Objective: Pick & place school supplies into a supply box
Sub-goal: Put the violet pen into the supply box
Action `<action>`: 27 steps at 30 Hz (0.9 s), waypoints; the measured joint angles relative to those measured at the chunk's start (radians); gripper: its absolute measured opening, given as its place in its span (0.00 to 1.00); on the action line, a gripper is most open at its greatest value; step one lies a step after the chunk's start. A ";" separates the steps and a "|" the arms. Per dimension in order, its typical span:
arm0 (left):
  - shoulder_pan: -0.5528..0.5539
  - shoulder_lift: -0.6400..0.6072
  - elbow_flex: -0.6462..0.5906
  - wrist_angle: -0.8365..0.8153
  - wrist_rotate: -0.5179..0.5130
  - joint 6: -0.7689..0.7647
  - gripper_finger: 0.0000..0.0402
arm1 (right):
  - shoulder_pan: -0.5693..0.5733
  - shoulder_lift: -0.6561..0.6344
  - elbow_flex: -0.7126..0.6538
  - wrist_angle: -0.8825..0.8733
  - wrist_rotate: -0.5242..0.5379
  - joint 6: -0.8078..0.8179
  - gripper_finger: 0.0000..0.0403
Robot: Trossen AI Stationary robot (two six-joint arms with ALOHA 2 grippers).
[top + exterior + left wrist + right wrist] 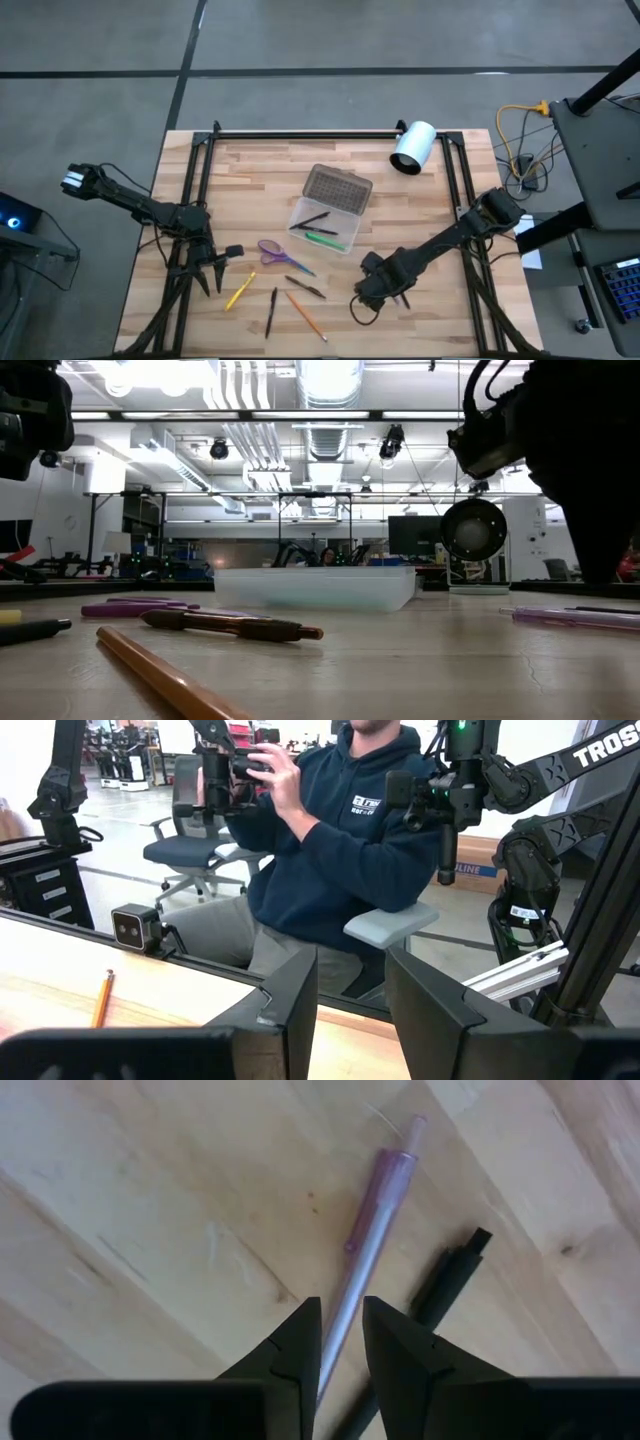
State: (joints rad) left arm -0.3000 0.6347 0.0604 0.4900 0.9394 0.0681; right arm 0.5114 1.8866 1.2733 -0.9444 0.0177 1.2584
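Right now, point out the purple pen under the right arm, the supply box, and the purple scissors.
Purple pen (pixel 372 1230): right wrist view, middle of its barrel.
Supply box (pixel 307 213): high view, clear rim at its left end.
Purple scissors (pixel 272 250): high view, on the handle loops.

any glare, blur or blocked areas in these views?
Low view: ceiling lights blow out the top, and the near orange pencil is soft. Right wrist view: purple pen sharp, the fingers blurred. High view: even light, no glare. Left wrist view: fingers block the lower frame.
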 joint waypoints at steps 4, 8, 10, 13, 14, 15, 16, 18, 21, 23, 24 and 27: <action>0.000 0.000 0.000 0.000 0.000 0.000 0.26 | 0.000 0.000 -0.022 0.011 0.000 0.028 0.17; 0.000 0.000 0.000 0.000 0.000 0.000 0.26 | 0.000 0.000 -0.036 0.027 0.000 0.031 0.17; 0.000 0.000 0.000 0.000 0.000 0.000 0.26 | 0.000 0.000 -0.041 0.041 0.000 0.033 0.17; 0.000 0.000 -0.001 0.000 0.000 0.000 0.26 | 0.000 0.000 -0.041 0.050 0.000 0.040 0.17; 0.000 0.000 -0.001 0.000 0.000 0.000 0.26 | 0.000 0.000 -0.043 0.050 0.000 0.048 0.17; 0.000 0.000 -0.001 0.000 0.000 0.000 0.26 | 0.000 0.000 -0.046 0.050 0.000 0.056 0.17; 0.000 0.000 -0.001 0.000 0.000 0.000 0.26 | 0.000 0.000 -0.049 0.050 0.000 0.062 0.17; 0.000 0.000 -0.001 0.000 0.000 0.000 0.26 | 0.000 0.000 -0.056 0.055 0.000 0.074 0.17; 0.000 0.000 -0.001 0.000 0.000 0.000 0.26 | -0.001 0.000 -0.072 0.079 0.000 0.077 0.17; 0.000 0.000 -0.001 0.000 0.000 0.000 0.26 | -0.001 0.000 -0.086 0.104 0.000 0.076 0.17; 0.000 0.000 -0.001 0.000 0.000 0.000 0.26 | -0.001 0.000 -0.093 0.116 -0.002 0.077 0.17; 0.000 0.000 -0.001 0.000 0.000 0.000 0.26 | -0.001 0.000 -0.113 0.144 -0.023 0.075 0.17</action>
State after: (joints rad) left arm -0.2996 0.6349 0.0589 0.4900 0.9394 0.0685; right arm 0.5106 1.8870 1.1605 -0.8002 -0.0057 1.3337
